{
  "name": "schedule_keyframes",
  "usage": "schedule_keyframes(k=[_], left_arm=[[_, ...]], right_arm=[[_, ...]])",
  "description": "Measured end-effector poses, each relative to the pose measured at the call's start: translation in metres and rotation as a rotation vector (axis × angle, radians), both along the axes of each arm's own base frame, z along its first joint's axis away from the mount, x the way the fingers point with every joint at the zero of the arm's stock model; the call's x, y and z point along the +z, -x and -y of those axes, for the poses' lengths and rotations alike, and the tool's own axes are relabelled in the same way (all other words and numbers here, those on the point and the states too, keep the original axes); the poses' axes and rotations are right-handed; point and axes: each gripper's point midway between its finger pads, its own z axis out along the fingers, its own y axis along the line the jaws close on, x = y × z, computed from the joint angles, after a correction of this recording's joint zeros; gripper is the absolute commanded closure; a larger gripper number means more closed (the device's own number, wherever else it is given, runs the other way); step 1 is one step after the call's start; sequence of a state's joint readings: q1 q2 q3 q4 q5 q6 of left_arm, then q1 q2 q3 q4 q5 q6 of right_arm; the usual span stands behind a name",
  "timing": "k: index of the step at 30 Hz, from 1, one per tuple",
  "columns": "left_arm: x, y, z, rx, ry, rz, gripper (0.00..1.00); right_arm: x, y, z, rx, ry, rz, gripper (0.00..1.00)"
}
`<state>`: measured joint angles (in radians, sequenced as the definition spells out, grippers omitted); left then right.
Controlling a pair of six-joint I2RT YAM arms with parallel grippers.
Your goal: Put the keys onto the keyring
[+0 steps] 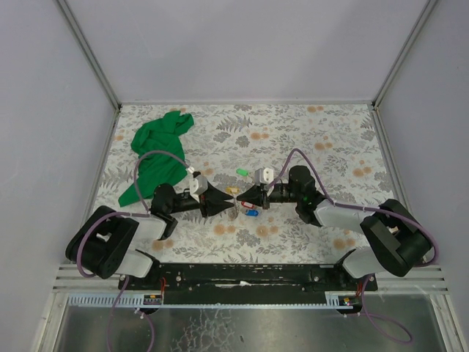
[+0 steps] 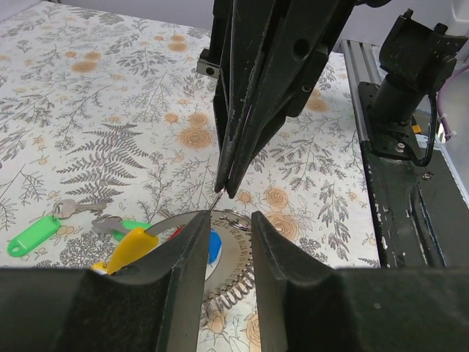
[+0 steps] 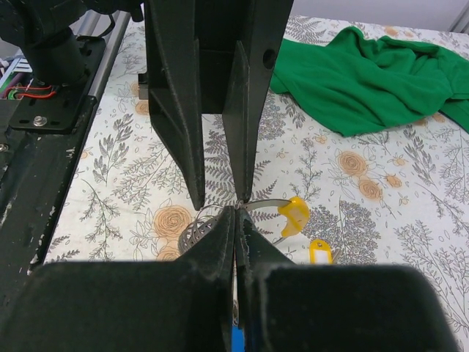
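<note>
The keyring (image 2: 235, 218), a thin silver wire ring, hangs well above the floral cloth between both grippers. My right gripper (image 3: 237, 211) is shut on its wire; it comes down from above in the left wrist view (image 2: 227, 189). My left gripper (image 2: 229, 220) faces it with its jaws a finger-width apart, straddling the ring and a coiled metal piece (image 2: 234, 290). Around them lie the keys: green tags (image 2: 33, 235), a blue tag (image 2: 214, 246), a yellow tag (image 3: 320, 251) and a red one (image 1: 247, 205). In the top view the left gripper (image 1: 223, 202) and right gripper (image 1: 253, 199) meet tip to tip.
A crumpled green cloth (image 1: 157, 150) lies at the back left. A yellow-ended metal strip (image 3: 293, 213) rests right beside the ring. The black base rail (image 1: 249, 275) runs along the near edge, and grey walls close in the table.
</note>
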<state>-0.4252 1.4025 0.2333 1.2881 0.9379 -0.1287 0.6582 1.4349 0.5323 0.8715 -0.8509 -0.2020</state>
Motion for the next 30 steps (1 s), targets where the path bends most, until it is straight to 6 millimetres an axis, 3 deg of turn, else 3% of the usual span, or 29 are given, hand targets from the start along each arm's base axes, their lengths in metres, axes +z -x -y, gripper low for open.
schedule_keyframes(k=[30], left_arm=[[0.009,-0.007,0.002,-0.005,-0.006,0.080,0.72]], right_arm=[[-0.002,-0.001,-0.002,0.026,0.004,-0.018,1.00]])
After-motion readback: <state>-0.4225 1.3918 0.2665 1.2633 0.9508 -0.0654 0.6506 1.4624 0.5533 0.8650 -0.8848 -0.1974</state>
